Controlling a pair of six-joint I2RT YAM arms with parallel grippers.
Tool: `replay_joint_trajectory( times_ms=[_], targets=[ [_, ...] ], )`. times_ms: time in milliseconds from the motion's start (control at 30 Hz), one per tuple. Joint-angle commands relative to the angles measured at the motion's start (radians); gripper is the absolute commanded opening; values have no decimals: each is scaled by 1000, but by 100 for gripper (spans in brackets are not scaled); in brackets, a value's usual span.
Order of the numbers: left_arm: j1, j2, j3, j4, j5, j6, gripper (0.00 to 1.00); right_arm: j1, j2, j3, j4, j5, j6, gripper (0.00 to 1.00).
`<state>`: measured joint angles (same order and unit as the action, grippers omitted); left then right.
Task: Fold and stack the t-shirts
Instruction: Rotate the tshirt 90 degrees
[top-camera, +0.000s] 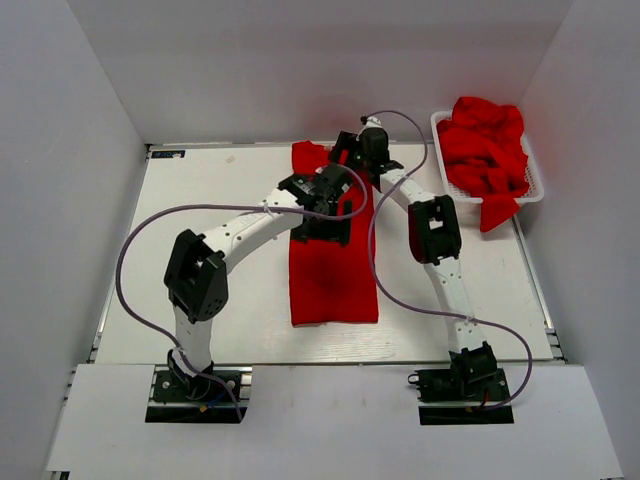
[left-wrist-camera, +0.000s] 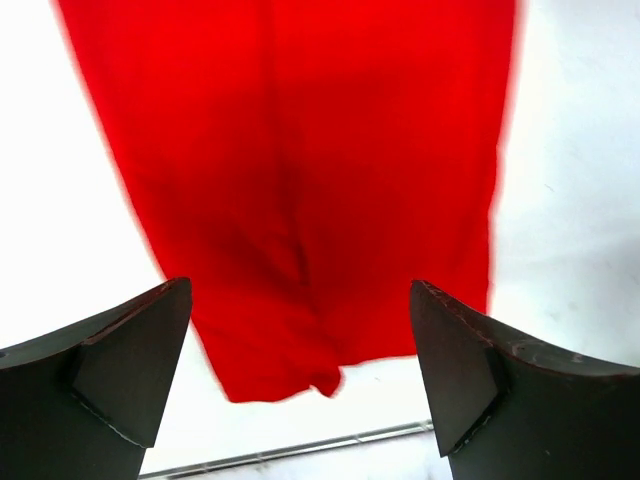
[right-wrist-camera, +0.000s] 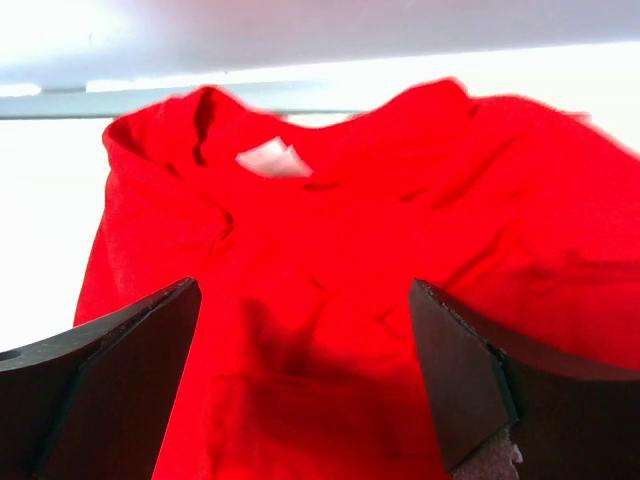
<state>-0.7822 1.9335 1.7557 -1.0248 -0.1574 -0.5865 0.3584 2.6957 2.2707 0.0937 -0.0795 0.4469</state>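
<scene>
A: Any writing you can make out?

B: None that reads. There is a small white neck tag (right-wrist-camera: 268, 158) inside the collar of the red t-shirt (right-wrist-camera: 420, 250), upper left of centre in the right wrist view, but its face is blurred and looks blank.

A: Anything else?

B: A small dark strip (top-camera: 167, 154) at the upper left corner of the table (top-camera: 220, 180) in the top view, too small to tell whether it bears print.

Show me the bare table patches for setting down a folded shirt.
Free: the far-left table, between its left edge and the spread t-shirt; the right strip between the right arm and the table edge, nearer than the basket. Crowded: the far middle, where the left arm meets the right over the t-shirt.
</scene>
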Motion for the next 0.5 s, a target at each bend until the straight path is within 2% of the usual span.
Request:
replay_joint_trajectory(
  times_ms=[0,100,133,300,333,367,400,467],
  targets=[
    [47,-76,-19,-17,-34,33,100,-12,-42,66,92,11,-104,90],
    [72,-119,-48,-15,-34,33,100,-7,-175,-29,58,0,-152,90],
    [83,-137,-62,-6,-34,42,100,-6,-282,-58,46,-25,-201,90],
    [104,-292,-225,28,-56,19,100,1,-525,-338,-73,-103,-249,90],
    [104,-315,-286,37,-56,1,100,4,-634,-380,-125,-105,-240,90],
    [113,-362,-320,51,-56,-9,100,5,-675,-539,-159,-106,-238,90],
    [113,-384,-355,61,-56,-9,100,8,-805,-600,-163,-102,-237,90],
    [113,-421,-438,75,-7,-19,100,17,-893,-780,-184,-71,-224,90]
  ],
)
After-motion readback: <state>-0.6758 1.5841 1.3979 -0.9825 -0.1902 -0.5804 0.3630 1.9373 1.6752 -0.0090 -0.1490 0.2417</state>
